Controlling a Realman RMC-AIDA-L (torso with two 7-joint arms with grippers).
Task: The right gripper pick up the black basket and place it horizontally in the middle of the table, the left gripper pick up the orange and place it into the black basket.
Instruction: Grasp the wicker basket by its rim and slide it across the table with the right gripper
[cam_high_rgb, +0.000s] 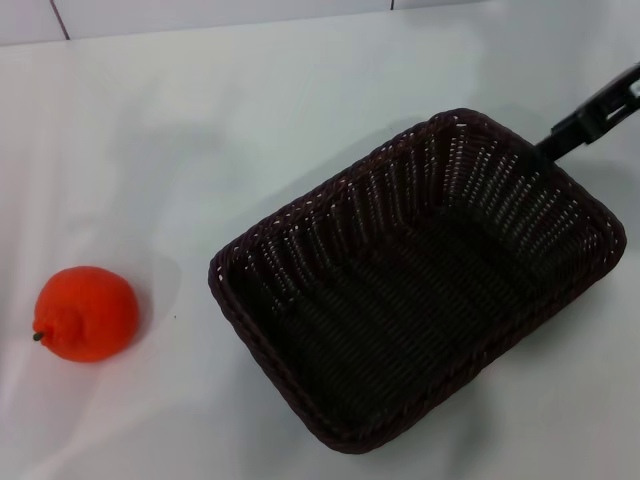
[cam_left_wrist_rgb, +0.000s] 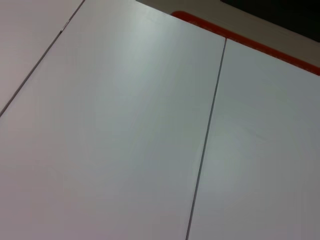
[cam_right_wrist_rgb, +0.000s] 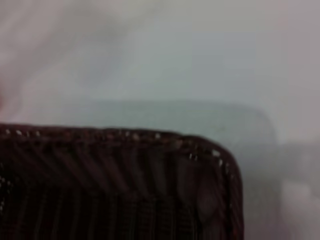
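Note:
The black basket (cam_high_rgb: 420, 290) is in the middle-right of the white table (cam_high_rgb: 200, 150) in the head view, its long side running diagonally, and it has nothing in it. My right gripper (cam_high_rgb: 560, 142) reaches in from the far right and meets the basket's far right rim, still part open. The right wrist view shows the basket's braided rim and one corner (cam_right_wrist_rgb: 150, 165) from very close. The orange (cam_high_rgb: 86, 312) lies on the table at the left, well apart from the basket, with its stem pointing left. My left gripper is out of view.
The table's far edge meets a white wall (cam_high_rgb: 200, 15) at the back. The left wrist view shows only white panels with a dark seam (cam_left_wrist_rgb: 207, 135) and a red strip (cam_left_wrist_rgb: 250, 42) at their far edge.

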